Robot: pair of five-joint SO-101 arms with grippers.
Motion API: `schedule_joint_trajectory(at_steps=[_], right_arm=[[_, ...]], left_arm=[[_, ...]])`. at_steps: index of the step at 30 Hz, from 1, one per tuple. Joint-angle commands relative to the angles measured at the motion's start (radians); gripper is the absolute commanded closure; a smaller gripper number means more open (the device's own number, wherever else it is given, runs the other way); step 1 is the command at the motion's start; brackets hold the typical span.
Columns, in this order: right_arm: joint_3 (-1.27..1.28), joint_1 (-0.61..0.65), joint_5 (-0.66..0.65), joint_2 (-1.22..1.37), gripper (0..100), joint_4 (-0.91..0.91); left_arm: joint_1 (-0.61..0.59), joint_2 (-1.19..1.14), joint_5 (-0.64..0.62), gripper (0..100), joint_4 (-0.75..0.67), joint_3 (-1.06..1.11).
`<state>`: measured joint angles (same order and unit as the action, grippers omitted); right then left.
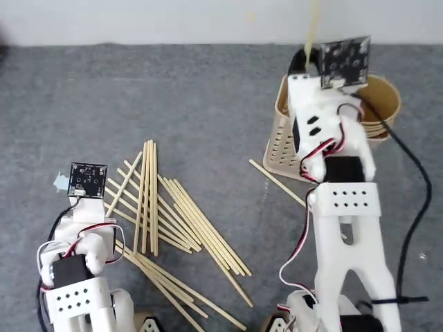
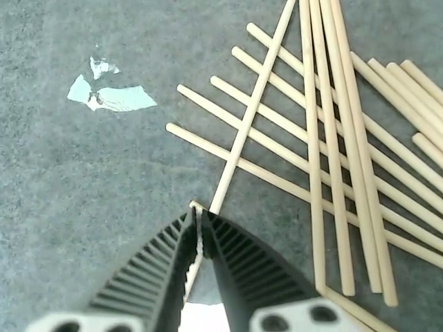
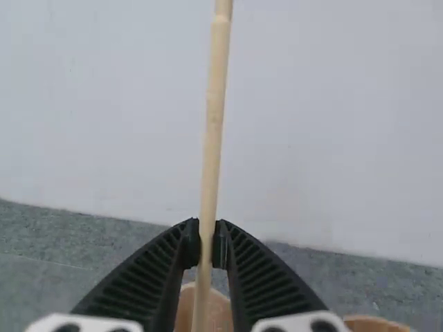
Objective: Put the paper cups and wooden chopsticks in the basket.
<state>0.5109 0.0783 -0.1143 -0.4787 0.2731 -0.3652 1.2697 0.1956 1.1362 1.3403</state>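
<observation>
Over the cream slatted plastic basket (image 1: 280,146) at the far right of the grey felt table (image 1: 208,90), the right gripper (image 3: 205,234) is clamped tight on one pale round wooden chopstick (image 3: 214,104), held upright. Nested brown paper cups (image 1: 385,104) sit at the basket's right edge; whether they are inside it I cannot tell. At the near left, the left gripper (image 2: 199,216) is closed on nothing, above the scattered pile of chopsticks (image 1: 173,214).

surface: grey felt mat (image 1: 173,90) | wall (image 1: 138,21): plain white | light: even
</observation>
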Motion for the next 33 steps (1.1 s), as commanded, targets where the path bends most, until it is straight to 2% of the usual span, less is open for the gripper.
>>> schedule_joint_trajectory(at_steps=[1, 3, 8, 16, 25, 33], right_arm=[[0.012, -0.008, 0.000, -0.042, 98.9, -0.022], [-0.002, -0.012, 0.000, -0.047, 97.6, 0.019], [-0.137, -0.010, 0.005, -0.044, 84.6, 0.217], [-0.390, 0.042, 0.008, -0.044, 86.0, 0.550], [-0.377, 0.266, 0.009, 0.008, 86.1, 0.892], [-0.364, 0.450, 0.140, 0.315, 85.8, 0.984]], left_arm=[[-0.005, 0.012, -0.003, 99, -0.021, -0.007], [-0.003, 0.012, -0.003, 99, -0.021, -0.007], [-0.002, 0.012, -0.003, 99, -0.023, -0.007], [-0.008, 0.012, -0.003, 99, -0.023, -0.012], [-0.089, 0.012, -0.005, 99, -0.074, -0.008], [-0.089, 0.012, -0.005, 99, -0.074, -0.008]])
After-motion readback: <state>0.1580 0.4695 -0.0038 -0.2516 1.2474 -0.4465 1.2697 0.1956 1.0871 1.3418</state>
